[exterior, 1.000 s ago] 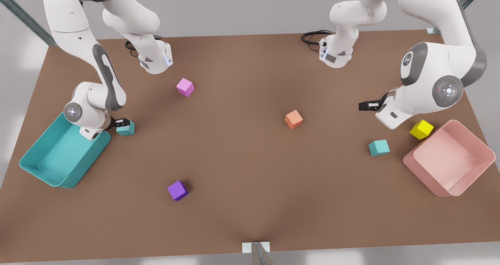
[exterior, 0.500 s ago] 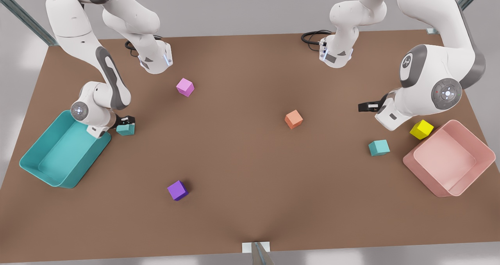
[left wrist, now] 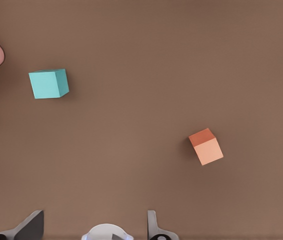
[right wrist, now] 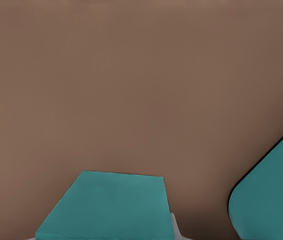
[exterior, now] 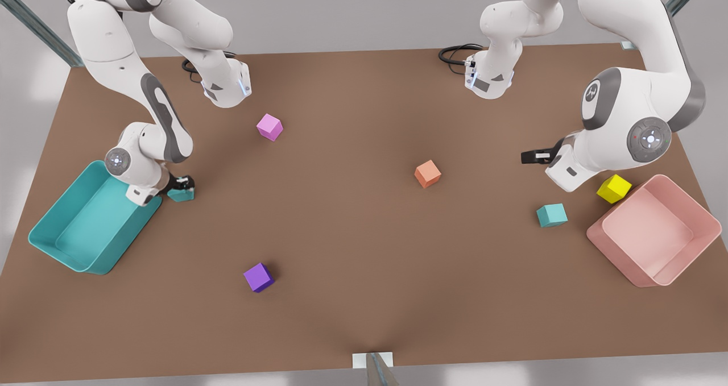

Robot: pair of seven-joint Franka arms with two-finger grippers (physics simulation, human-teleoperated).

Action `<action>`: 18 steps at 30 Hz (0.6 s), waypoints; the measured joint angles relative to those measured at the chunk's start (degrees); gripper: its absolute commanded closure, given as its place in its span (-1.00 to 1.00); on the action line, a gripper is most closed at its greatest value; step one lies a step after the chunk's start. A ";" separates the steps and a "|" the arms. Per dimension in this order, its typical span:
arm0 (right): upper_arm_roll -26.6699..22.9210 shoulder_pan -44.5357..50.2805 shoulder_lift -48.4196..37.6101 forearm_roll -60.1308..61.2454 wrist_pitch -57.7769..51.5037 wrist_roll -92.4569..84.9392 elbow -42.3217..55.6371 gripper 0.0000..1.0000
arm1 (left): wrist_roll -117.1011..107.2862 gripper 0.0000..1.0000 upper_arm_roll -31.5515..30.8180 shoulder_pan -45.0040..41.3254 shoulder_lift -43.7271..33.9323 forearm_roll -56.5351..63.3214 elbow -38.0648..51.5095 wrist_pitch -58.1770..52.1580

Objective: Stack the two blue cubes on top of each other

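Teal cube point(exterior: 181, 194) flat on table, pinched by right tool point(exterior: 181, 185), left tool point(exterior: 529, 156) spread.

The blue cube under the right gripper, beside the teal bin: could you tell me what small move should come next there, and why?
Probably lift it, as the fingers are already closed on it. The right gripper sits low over the blue cube, which lies on the table beside the teal bin. The second blue cube waits near the left gripper.

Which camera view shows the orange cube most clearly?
The left wrist view: the orange cube lies unobstructed on the brown table, with two of its faces distinct. The front view shows the same cube farther off, mid-table and clear of both arms. The right wrist view looks at other things.
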 measured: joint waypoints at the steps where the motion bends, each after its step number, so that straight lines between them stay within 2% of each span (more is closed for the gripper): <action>1: 2.98 -0.04 -1.08 1.96 -0.27 -0.17 0.07 -0.22 | 0.00 -1.00 0.00 0.07 0.00 0.02 0.04 0.01; 3: 9.88 2.74 -4.05 7.23 -1.26 0.09 0.03 -0.23 | -0.01 -1.00 -0.02 0.82 0.18 0.08 0.06 0.06; 5: 12.41 12.57 -5.30 10.37 -2.06 2.11 1.97 -0.23 | -0.03 -1.00 -0.02 3.05 0.79 0.10 -0.01 0.15; 7: 13.09 26.04 -3.02 12.15 -2.63 6.28 7.74 -0.23 | -0.04 -1.00 0.00 6.00 1.25 0.14 -0.18 0.86; 10: 13.00 40.66 8.31 13.10 -3.16 15.02 23.88 -0.23 | -0.12 -1.00 0.92 10.17 2.36 0.50 -2.81 4.32; 13: 12.79 47.27 20.68 6.76 -3.47 25.18 40.69 -0.23 | -0.21 -1.00 11.80 5.42 0.99 -0.04 -15.43 14.79; 18: 10.02 54.55 32.44 0.44 -3.72 40.86 54.31 -0.23 | 0.67 -1.00 16.36 4.41 3.17 -1.07 -24.82 31.71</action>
